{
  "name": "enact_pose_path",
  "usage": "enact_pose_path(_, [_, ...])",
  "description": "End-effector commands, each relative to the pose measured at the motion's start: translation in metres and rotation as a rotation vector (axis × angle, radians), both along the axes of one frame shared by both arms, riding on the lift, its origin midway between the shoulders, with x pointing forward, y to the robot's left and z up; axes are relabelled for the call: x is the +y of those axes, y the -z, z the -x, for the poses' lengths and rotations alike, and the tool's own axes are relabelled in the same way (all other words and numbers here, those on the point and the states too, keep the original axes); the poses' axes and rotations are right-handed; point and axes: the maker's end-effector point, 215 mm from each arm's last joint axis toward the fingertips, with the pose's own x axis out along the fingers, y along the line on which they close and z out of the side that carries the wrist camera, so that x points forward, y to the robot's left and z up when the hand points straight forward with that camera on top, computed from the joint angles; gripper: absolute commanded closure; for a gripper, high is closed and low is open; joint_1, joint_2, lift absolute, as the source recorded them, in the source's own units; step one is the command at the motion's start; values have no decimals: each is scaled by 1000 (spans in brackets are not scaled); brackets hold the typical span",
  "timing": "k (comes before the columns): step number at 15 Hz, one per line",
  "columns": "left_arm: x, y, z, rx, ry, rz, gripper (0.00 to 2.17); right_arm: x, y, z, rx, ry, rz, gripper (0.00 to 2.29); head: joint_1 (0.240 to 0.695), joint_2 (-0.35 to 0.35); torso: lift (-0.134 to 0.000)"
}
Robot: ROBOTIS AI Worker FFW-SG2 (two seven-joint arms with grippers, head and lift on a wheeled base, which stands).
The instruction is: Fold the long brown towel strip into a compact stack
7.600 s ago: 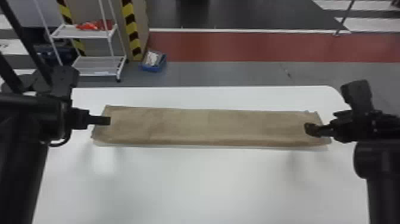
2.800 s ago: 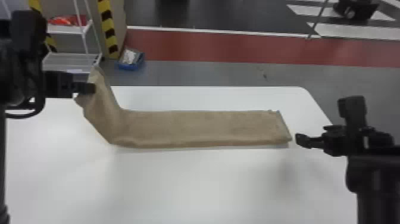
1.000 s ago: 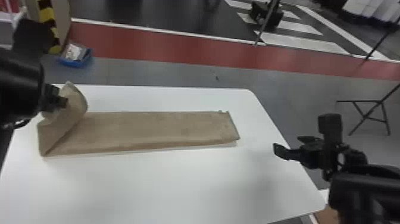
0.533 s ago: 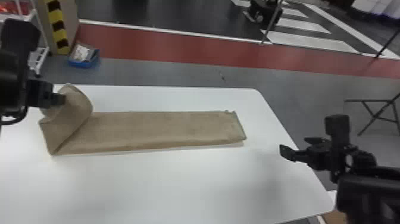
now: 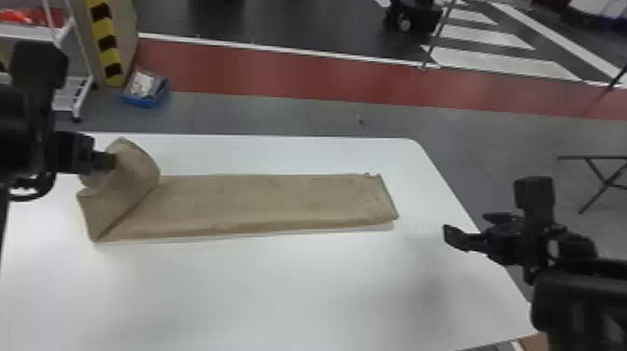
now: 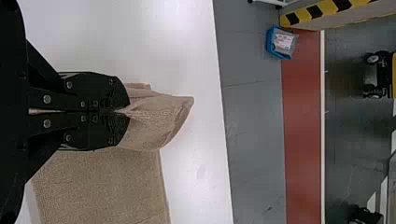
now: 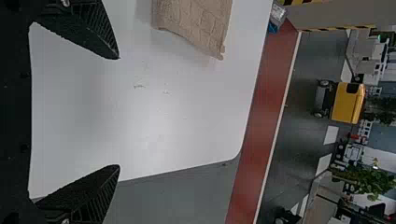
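White shelving (image 5: pixel 28 31) stands on the floor past the towel's left end, on the far side, with red things on its upper shelf. Nearer, at that same end, the left gripper (image 5: pixel 112 161) has its two fingers pressed together on a pinch of cloth; in the left wrist view a fold of fabric pokes out beyond the tips. Behind the towel's left end come a yellow-and-black striped panel (image 5: pixel 107 44) and, just beside it, a blue bin (image 5: pixel 144 101) with pale packets in it.

The brown towel strip (image 5: pixel 270 200) lies lengthwise across the white desk (image 5: pixel 280 289). Its left end is raised and curls inward, with a slanting crease running down to the near left corner; from there to its right end it lies flat. A red floor band (image 5: pixel 298 77) runs beyond the towel's far side.

Right of the towel and apart from it, the right gripper (image 5: pixel 465 225) is spread wide and holds nothing, its tips over the desk's right part. Farther right of the towel, on the floor, is a black folding stand (image 5: pixel 592 157).
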Motion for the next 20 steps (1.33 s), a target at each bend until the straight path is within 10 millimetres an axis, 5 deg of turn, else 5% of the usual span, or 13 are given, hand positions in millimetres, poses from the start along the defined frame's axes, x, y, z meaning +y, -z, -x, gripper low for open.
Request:
enact_pose_path(1, [-16,-8,0,-15,34,-22,2142,-1,-1,-1,1,2,6,33,695,-267,-123])
enact_pose_path(10, [-29,-32,-20,-42,57,-134,2142,-4,6,5,8,11,2,33,695,-294,-123])
enact_pose_path(20, [-69,-9,-3,-21,147,-223,2142,5,6,0,8,6,2,33,695,-320,-123])
